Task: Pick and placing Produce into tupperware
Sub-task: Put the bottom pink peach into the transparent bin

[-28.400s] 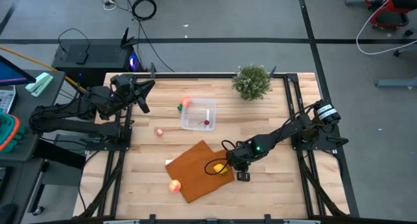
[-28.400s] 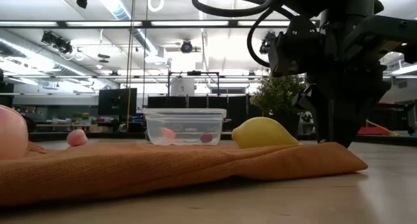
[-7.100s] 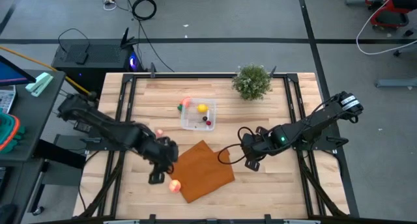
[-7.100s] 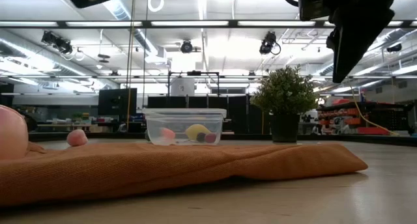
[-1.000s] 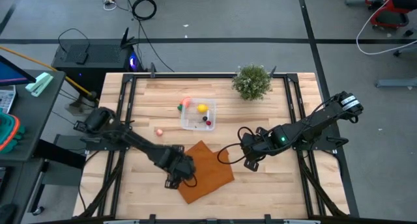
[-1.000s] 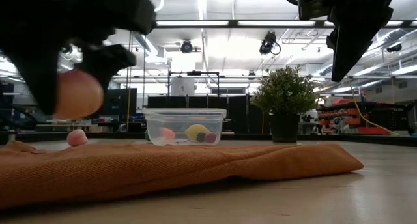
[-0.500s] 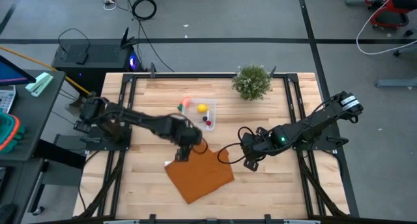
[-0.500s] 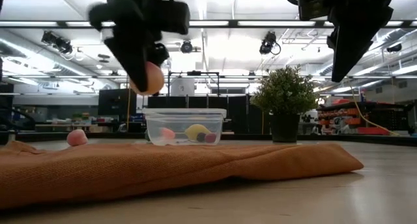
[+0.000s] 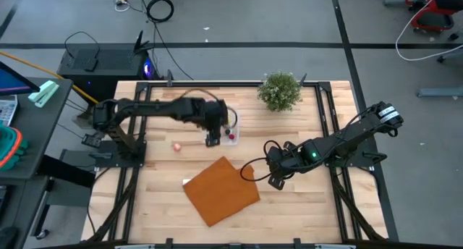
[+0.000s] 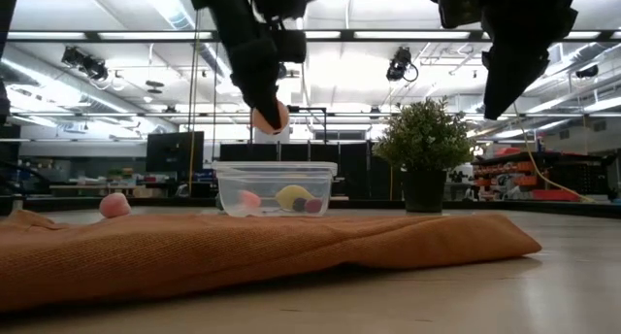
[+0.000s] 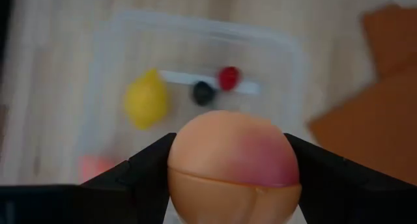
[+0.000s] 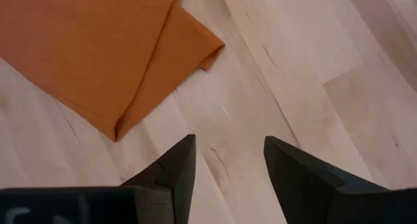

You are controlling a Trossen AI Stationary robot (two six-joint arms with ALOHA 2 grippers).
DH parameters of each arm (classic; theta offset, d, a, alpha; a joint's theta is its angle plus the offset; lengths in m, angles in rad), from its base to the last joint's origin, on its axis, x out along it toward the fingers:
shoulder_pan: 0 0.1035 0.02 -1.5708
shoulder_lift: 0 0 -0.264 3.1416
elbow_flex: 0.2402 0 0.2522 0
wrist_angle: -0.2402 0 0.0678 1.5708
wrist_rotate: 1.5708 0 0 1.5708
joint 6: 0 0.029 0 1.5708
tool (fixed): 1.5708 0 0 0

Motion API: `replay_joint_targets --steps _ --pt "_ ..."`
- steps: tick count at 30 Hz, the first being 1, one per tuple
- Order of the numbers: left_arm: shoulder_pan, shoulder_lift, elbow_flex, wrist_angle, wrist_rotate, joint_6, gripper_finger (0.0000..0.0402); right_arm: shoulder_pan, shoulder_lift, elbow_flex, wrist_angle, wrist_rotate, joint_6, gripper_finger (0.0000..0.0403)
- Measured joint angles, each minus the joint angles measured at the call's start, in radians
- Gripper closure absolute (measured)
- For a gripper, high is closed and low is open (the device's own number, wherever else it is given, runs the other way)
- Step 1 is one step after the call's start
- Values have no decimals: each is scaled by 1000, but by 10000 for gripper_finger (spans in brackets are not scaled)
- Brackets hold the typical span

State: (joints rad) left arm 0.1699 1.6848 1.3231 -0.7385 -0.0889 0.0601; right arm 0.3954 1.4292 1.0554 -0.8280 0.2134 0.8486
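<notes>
My left gripper (image 9: 213, 137) hangs over the clear tupperware (image 10: 275, 188), shut on a peach-orange round fruit (image 11: 233, 162). In the tupperware (image 11: 195, 25) lie a yellow lemon (image 11: 146, 101), a dark piece (image 11: 202, 92) and a red piece (image 11: 229, 77). A pink piece (image 9: 176, 145) rests on the table left of the tupperware. My right gripper (image 9: 273, 178) hovers open over bare wood, right of the orange mat (image 9: 221, 190), and holds nothing. My left gripper pinches the round fruit by its two opposite sides (image 11: 177, 160) between its two fingers (image 11: 140, 175). The fingers come from above and point down. The fruit (image 10: 271, 117) is lifted clear, a little above the tupperware's rim.
A bushy potted plant (image 9: 280, 90) stands at the far edge, right of the tupperware. The folded mat's corner (image 12: 207, 45) lies just ahead of my right gripper (image 12: 228, 165). Bare wood lies on the table's right and near left.
My left gripper has carried the round fruit from above the mat's near left corner toward the far edge, up and over the mat, to a spot above the tupperware. It has stayed shut on the fruit since picking it up.
</notes>
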Motion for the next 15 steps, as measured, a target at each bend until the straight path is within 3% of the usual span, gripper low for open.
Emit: replay_joint_targets --steps 8,15 --pt "153 15 0 12 67 -62 131 -1 0 0 16 17 19 251" --pt "163 109 0 22 115 -15 130 -27 0 0 27 24 22 251"
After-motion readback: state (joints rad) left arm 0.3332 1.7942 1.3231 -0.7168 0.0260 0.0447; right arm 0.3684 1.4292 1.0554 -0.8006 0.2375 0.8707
